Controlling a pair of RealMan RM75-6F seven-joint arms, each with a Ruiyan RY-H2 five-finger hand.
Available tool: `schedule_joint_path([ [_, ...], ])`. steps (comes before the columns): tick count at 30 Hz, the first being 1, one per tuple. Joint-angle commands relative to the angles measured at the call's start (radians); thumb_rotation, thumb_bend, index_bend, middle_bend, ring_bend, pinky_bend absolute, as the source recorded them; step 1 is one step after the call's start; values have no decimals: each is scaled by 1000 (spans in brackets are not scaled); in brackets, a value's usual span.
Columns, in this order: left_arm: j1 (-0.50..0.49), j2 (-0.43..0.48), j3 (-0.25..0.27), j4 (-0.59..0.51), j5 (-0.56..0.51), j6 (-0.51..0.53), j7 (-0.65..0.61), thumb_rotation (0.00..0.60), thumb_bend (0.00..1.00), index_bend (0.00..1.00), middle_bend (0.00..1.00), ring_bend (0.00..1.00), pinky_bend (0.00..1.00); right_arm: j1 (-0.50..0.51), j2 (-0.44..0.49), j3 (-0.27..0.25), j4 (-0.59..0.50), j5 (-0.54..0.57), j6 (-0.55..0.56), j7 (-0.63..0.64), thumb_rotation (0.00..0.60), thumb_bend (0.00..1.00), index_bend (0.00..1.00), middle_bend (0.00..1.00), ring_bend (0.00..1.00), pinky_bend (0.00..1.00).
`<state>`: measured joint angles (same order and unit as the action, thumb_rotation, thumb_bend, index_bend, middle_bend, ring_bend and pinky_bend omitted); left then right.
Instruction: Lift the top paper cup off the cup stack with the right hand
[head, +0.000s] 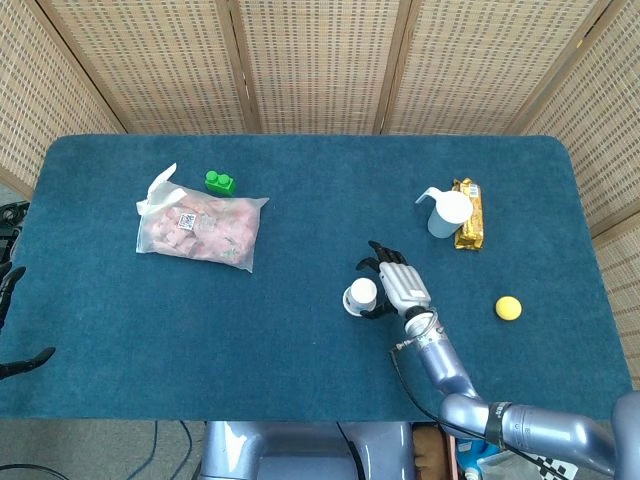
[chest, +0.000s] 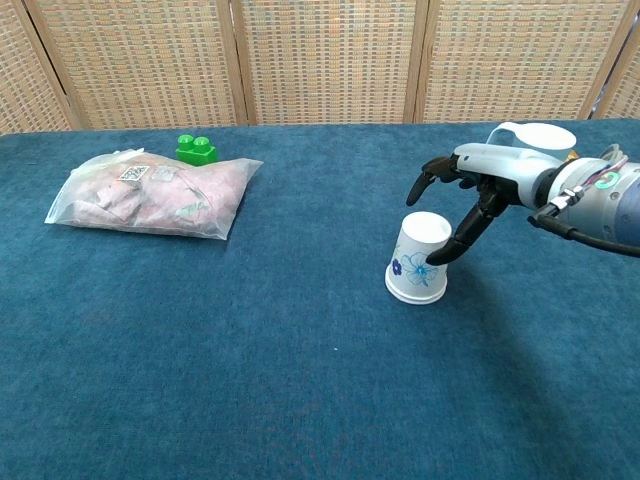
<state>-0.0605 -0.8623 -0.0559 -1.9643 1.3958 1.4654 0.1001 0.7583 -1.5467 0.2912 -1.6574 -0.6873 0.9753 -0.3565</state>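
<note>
The paper cup stack (head: 360, 296) (chest: 421, 258) stands upside down near the middle of the blue table; it is white with a blue flower print. My right hand (head: 397, 285) (chest: 478, 187) hovers at its right side with fingers spread. The fingers arch over the cup's top without closing on it. In the chest view the thumb tip (chest: 436, 257) lies against the cup's right wall. My left hand (head: 12, 320) shows only partly at the far left edge, over the table's left edge, fingers apart and holding nothing.
A clear snack bag (head: 200, 228) (chest: 155, 195) and a green block (head: 220, 182) (chest: 196, 149) lie at the back left. A white jug (head: 445, 212) (chest: 540, 135) and a gold packet (head: 469, 212) sit at the back right. A yellow ball (head: 508, 307) rests right of my hand.
</note>
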Motion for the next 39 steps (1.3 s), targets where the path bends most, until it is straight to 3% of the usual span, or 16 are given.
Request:
schedule_joint_path([
  [1, -1, 1, 0, 0, 0, -1, -1, 600, 0, 0, 0, 0, 0, 2, 1, -3, 1, 0, 6, -1, 600, 267, 384, 0, 0, 0],
  [28, -6, 5, 4, -1, 5, -7, -6, 600, 0, 0, 0, 0, 0, 9, 15, -20, -4, -20, 19, 32, 600, 347, 456, 0, 0, 0],
  [39, -8, 1, 6, -6, 5, -6, 6, 600, 0, 0, 0, 0, 0, -21, 137, 11, -196, -113, 63, 72, 600, 349, 456, 0, 0, 0],
])
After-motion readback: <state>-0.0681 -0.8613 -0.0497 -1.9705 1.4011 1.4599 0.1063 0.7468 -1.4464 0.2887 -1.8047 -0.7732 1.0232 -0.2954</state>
